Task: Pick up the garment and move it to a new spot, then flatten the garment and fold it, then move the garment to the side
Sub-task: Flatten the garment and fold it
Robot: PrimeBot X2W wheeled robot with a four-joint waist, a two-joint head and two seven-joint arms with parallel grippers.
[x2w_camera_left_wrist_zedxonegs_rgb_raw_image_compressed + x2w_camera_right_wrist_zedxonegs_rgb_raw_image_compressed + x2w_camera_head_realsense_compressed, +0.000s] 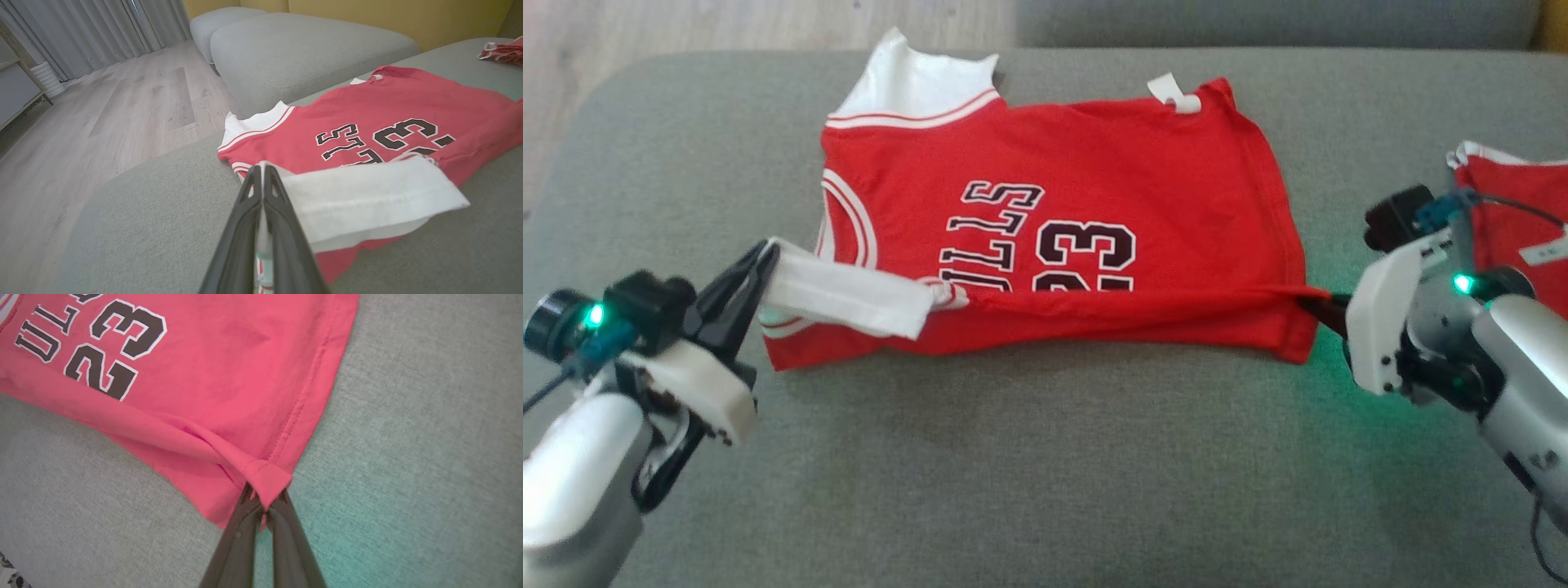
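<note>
A broad grey cushion carries everything, with wooden floor beyond its left end; the red shirt lies across the middle of it, chest print up, sleeves toward the robot's left and hem toward its right; a second red garment sits well apart at the far right.

The shirt's near long edge is off the cushion, pulled into a taut ridge between the two arms; this looks like the start of a lengthwise fold, with the far half lying flat.

The left gripper is pinched closed on the near white sleeve, which lies doubled over the red cloth; the right gripper is clamped on the near hem corner, the cloth wrapped over its tips. The other white sleeve lies flat at the far left; a small white label pokes out at the far edge.

The shirt looks thin, light and limp; it should sag and crease wherever nothing supports it, and probably stretches a little under tension. Dragging it over the rough cushion would likely bunch it, so lifting is safer. The stitched edges are the best holds (hem corner and sleeve seam), being thicker and less likely to slip.
</note>
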